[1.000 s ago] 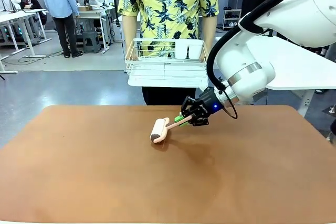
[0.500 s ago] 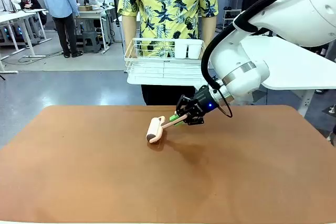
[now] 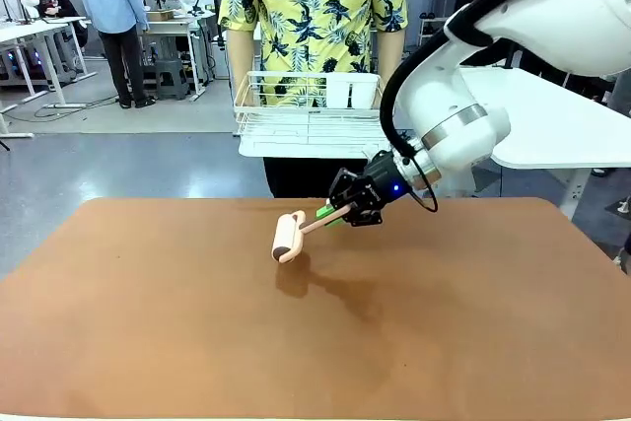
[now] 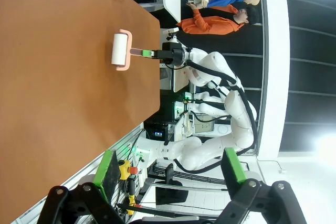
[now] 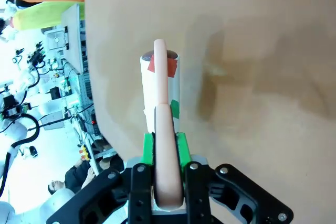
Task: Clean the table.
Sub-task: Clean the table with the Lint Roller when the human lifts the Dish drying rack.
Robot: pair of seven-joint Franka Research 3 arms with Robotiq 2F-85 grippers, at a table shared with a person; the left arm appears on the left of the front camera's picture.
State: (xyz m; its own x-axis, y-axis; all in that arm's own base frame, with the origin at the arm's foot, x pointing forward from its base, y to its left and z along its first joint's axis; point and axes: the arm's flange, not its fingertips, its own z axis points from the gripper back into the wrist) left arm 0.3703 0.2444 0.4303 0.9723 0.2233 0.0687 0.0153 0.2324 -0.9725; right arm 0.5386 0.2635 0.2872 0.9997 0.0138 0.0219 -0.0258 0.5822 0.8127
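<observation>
The right hand [image 3: 333,212] is closed firmly on the pink handle of a roller [image 3: 287,237]. In the right wrist view its green pads [image 5: 148,148] press the handle from both sides, and the roller [image 5: 163,93] points straight away from the hand [image 5: 165,142], the white roll lying lengthwise behind the handle's far end. Red and green patches show on the roll

From the front, the right arm reaches in from the right and the roller slants down to the left. The roll is over the far half of the surface [image 3: 197,342], a little left of the middle and near the far edge. A soft shadow lies on the brown top just beside it; I cannot tell whether the roll touches the top or hangs just above it

The left hand [image 4: 170,171] has its jaws spread wide with nothing between them. In its view the surface [image 4: 52,103] runs along the left side, and the roller [image 4: 119,50] and the right hand [image 4: 152,53] are well apart from it, far up the picture

A person [image 3: 315,7] in a yellow leaf-print shirt stands at the far side, and holds a white wire rack [image 3: 306,120] in both hands
</observation>
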